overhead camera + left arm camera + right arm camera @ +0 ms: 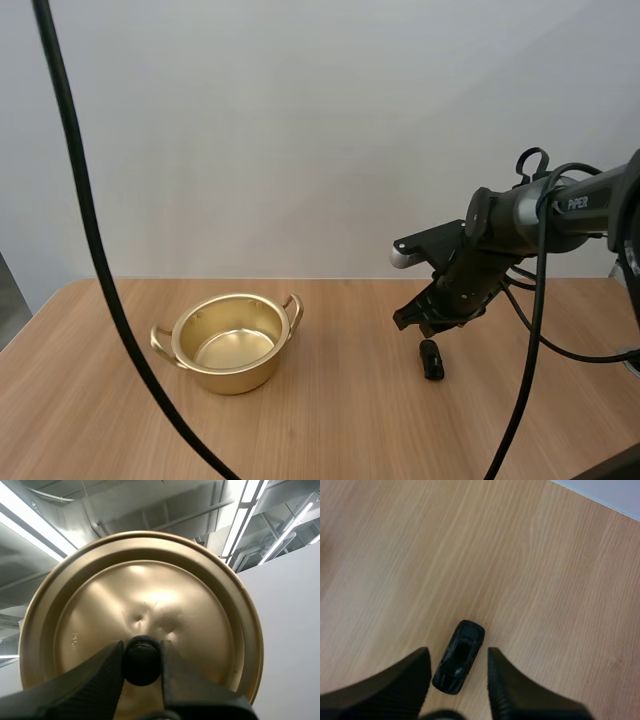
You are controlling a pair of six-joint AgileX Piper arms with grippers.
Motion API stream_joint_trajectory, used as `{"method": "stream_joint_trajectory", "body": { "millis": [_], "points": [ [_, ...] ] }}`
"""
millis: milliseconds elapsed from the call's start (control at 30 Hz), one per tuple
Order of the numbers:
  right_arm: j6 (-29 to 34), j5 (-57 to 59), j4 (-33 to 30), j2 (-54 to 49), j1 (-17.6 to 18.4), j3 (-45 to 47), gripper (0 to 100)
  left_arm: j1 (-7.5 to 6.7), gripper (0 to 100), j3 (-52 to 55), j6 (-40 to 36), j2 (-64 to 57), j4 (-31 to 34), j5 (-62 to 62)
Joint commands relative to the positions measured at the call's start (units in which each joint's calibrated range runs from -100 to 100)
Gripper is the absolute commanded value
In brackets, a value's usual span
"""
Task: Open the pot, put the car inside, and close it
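**A:** High view first: where's the car [431,359] found relative to the fingers?

**B:** It's seen lying on the table [330,430], right of centre in the frame, just below the right gripper [425,322]. Whether it's touched can't be told from up there. The pot [238,345] is parked lower left of centre, well apart from the car. It's gold, two-handled, lid off.

**A:** And the left wrist view?

**B:** That's where the lid [150,595] is shown: gold, round, slightly dented near its black knob [141,667]. The knob is pinched between the fingers of the left gripper [142,652].

**A:** Right wrist view?

**B:** The contact question gets settled there. The car is framed between the spread fingers [395,680], with a sliver of bare wood left on each side, so nothing is gripped. It's a small, glossy black toy, seen from above, laid roughly lengthwise along the fingers.
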Motion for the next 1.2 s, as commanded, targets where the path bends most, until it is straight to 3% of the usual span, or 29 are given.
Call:
{"method": "stream_joint_trajectory", "body": {
  "millis": [0, 400, 1067, 1167],
  "points": [
    [0.7, 0.1, 0.0, 0.0, 0.0, 0.0, 87, 0.03, 0, 0.0, 0.0, 0.0, 0.0, 0.1],
    [2.7, -1.8, 0.0, 0.6, 0.0, 0.0, 87, 0.03, 0, 0.0, -0.2, 0.0, 0.0, 0.1],
    [2.5, -6.6, -0.4, 14.0, 0.0, 0.0, 87, 0.03, 0, 0.0, -0.6, 0.0, 0.0, 0.1],
    [2.1, -7.8, -0.4, 15.0, 0.0, 0.0, 83, 0.03, 0, 0.0, -0.6, 0.0, 0.0, 0.1]
  ]
}}
